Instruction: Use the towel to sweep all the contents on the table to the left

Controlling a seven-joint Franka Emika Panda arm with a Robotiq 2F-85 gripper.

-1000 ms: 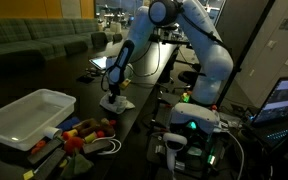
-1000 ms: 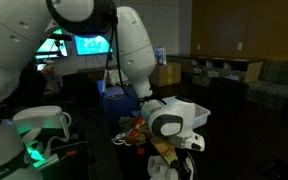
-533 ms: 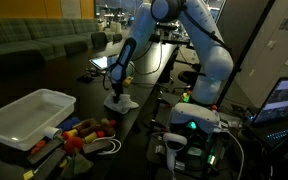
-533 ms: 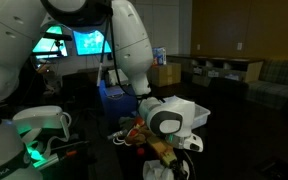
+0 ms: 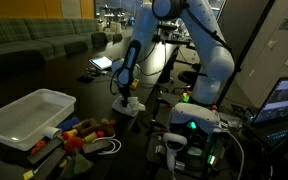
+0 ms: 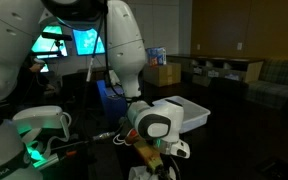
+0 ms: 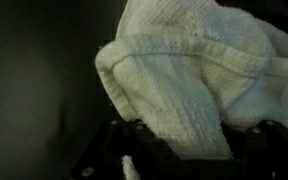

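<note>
The jaws are pinching the bunched towel (image 7: pixel 184 80) between them while the arm (image 5: pixel 199 40) is arching down toward the table (image 5: pixel 89 85).

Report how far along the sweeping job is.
Done: the towel is gripped in the shut end effector. In hand: the towel is held low over the table, a little apart from the contents. Left: the whole sweep. The contents lie clustered beside the white bin, and the towel has not yet reached them.
</note>
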